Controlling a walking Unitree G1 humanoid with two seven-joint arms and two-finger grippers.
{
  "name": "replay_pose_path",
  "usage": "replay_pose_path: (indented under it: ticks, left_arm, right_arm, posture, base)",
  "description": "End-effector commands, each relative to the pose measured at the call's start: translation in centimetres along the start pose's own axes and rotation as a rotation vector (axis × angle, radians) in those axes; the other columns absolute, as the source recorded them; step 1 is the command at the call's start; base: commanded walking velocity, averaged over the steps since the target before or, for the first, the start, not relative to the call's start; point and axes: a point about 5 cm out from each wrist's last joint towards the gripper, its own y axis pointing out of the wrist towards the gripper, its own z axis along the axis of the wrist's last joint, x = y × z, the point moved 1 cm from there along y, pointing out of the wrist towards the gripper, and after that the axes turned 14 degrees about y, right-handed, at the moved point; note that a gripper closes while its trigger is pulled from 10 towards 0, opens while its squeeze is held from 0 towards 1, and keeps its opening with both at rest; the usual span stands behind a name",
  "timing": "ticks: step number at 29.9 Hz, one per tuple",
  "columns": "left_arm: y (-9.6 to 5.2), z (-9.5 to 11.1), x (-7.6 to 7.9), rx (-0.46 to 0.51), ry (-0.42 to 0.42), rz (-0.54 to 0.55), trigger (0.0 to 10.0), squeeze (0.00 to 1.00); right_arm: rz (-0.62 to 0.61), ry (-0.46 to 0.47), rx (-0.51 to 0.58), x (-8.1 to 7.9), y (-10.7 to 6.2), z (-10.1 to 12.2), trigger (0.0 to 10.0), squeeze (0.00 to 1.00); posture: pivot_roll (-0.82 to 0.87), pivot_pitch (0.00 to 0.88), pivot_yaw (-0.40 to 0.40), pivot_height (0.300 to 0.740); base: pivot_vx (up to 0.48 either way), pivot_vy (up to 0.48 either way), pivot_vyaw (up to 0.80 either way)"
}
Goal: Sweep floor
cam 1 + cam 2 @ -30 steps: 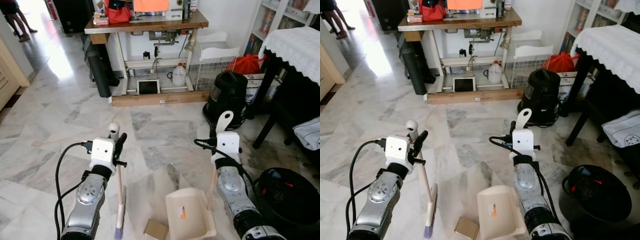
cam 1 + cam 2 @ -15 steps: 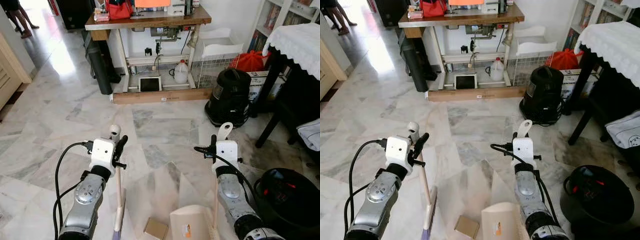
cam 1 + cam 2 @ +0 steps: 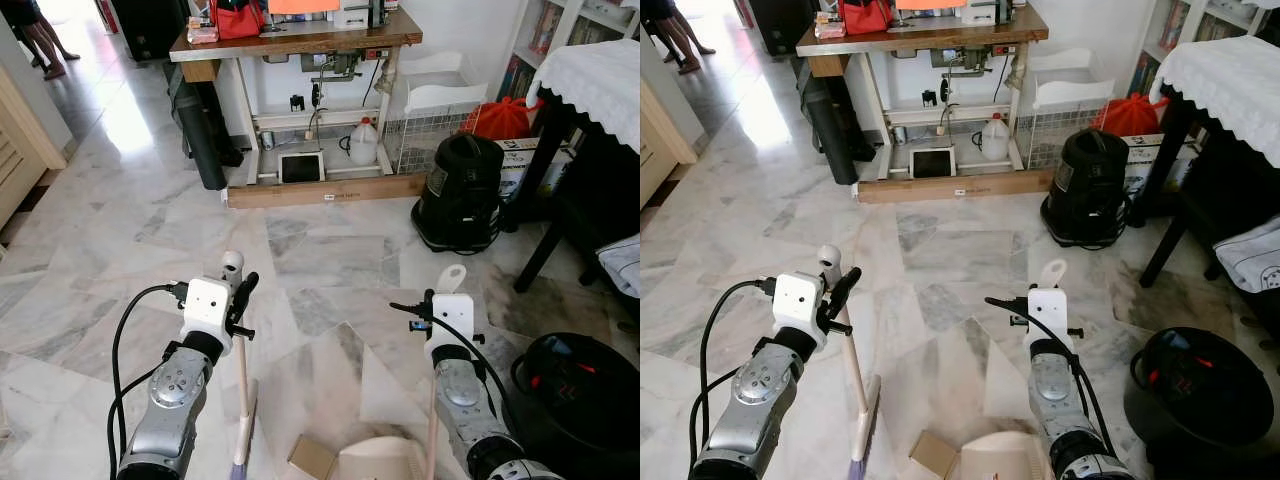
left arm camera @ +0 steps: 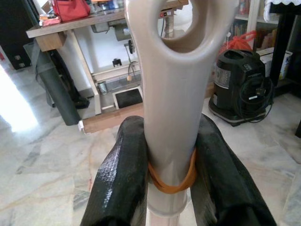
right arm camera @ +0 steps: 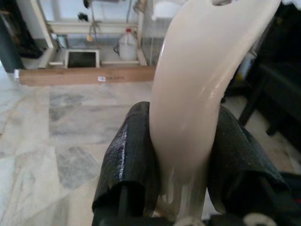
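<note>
A small brown cardboard scrap (image 3: 312, 457) lies on the marble floor (image 3: 130, 230), between the broom (image 3: 241, 415) and the dustpan (image 3: 385, 463). The left gripper (image 4: 169, 155) has its 2 black fingers clamped on the broom's beige handle, bristles down on the floor just left of the scrap. The right gripper (image 5: 181, 155) is clamped on the dustpan's upright handle. Compared with 1 second ago, the dustpan sits lower at the frame's edge and nearer the robot, and the rest of the view has barely shifted, so the camera hardly moved; the scrap is not yet in the pan. My judgement: the sweep is early, and the pan needs setting flat beside the scrap. Beyond stand a sewing table (image 3: 290, 45), a black vacuum (image 3: 462, 195) and a black bin (image 3: 580, 390).
</note>
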Motion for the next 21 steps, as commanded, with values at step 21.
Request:
replay_pose_path:
  ticks: [21]
  left_arm:
    - [0.1, 0.3, 0.3, -0.002, 0.002, -0.039, 10.0, 0.00]
  right_arm:
    - [-0.075, 0.032, -0.281, 0.9, -0.3, -2.9, 10.0, 0.00]
  posture:
    - [0.12, 0.044, 0.073, 0.740]
  base:
    - [0.000, 0.000, 0.00]
